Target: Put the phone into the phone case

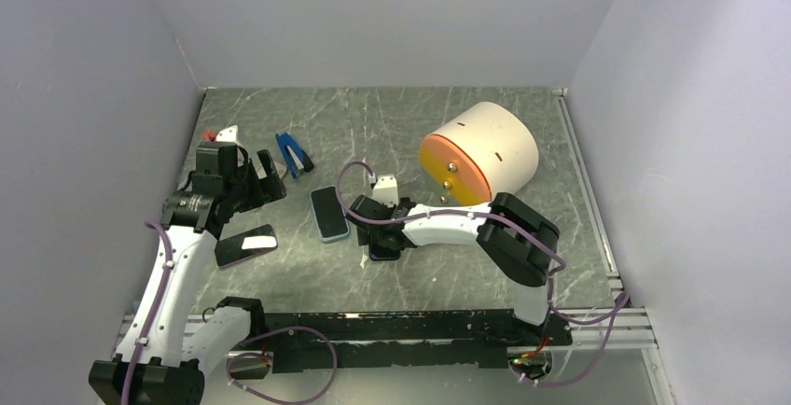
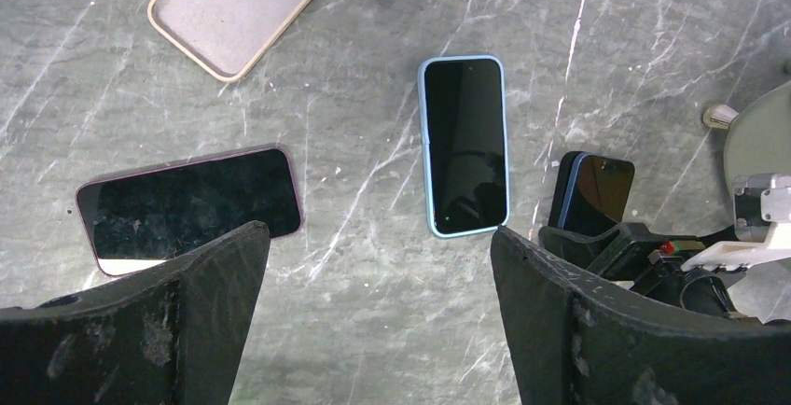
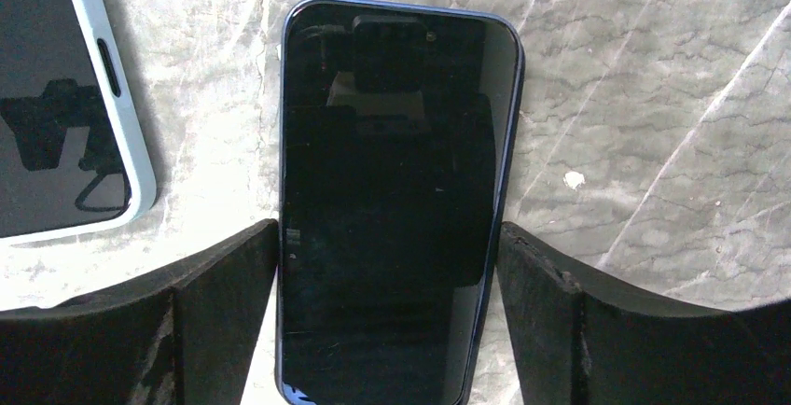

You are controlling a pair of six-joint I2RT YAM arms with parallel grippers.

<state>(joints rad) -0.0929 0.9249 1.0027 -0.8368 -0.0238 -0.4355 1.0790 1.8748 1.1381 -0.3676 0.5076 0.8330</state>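
The phone (image 3: 396, 209) is a flat slab with rounded corners, glossy black glass and a dark blue rim. It lies face up near the middle of the veined grey-green stone bench (image 3: 653, 97). My right gripper (image 3: 387, 230) straddles it, with the matte black fingers (image 3: 215, 312) at its two long edges; whether they press it I cannot tell. A pale-blue-edged phone (image 2: 464, 144) lies just left of it. My left gripper (image 2: 378, 232) hangs spread wide, holding nothing. The beige case (image 2: 233, 8) lies hollow side up toward the far left.
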